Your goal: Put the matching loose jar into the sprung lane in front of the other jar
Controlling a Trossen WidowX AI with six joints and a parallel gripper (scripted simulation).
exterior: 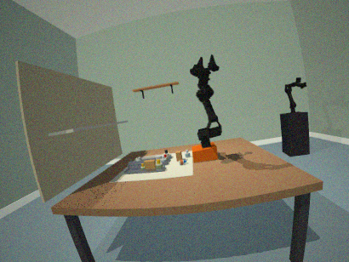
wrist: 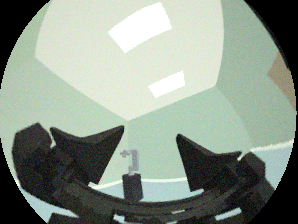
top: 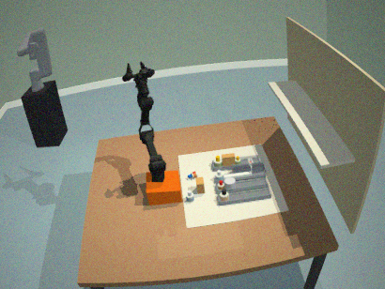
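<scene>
My gripper [top: 135, 69] [exterior: 205, 64] [wrist: 150, 132] is open and empty. It points up, high above the orange base block [top: 164, 190] [exterior: 205, 154], far from the jars. The wrist view shows the ceiling, wall, a strip of floor and a second arm on its pedestal between the fingers. A grey rack of lanes [top: 249, 185] [exterior: 138, 165] lies on the white mat [top: 211, 216] [exterior: 170, 172], with small jars at the lanes' front ends, among them a yellow-capped jar [top: 218, 160] and a red-capped jar [top: 221, 183]. Loose jars stand on the mat left of the rack: a white-capped jar [top: 190, 195] and a small red and blue pair [top: 191, 174]. Which lane is sprung is too small to tell.
A tan box [top: 200, 186] stands among the loose jars and another [top: 228, 159] by the rack. A tall tan panel [top: 330, 120] [exterior: 68, 123] with a grey ledge stands beside the table behind the rack. A second arm on a black pedestal [top: 43, 113] [exterior: 294, 132] stands off the table.
</scene>
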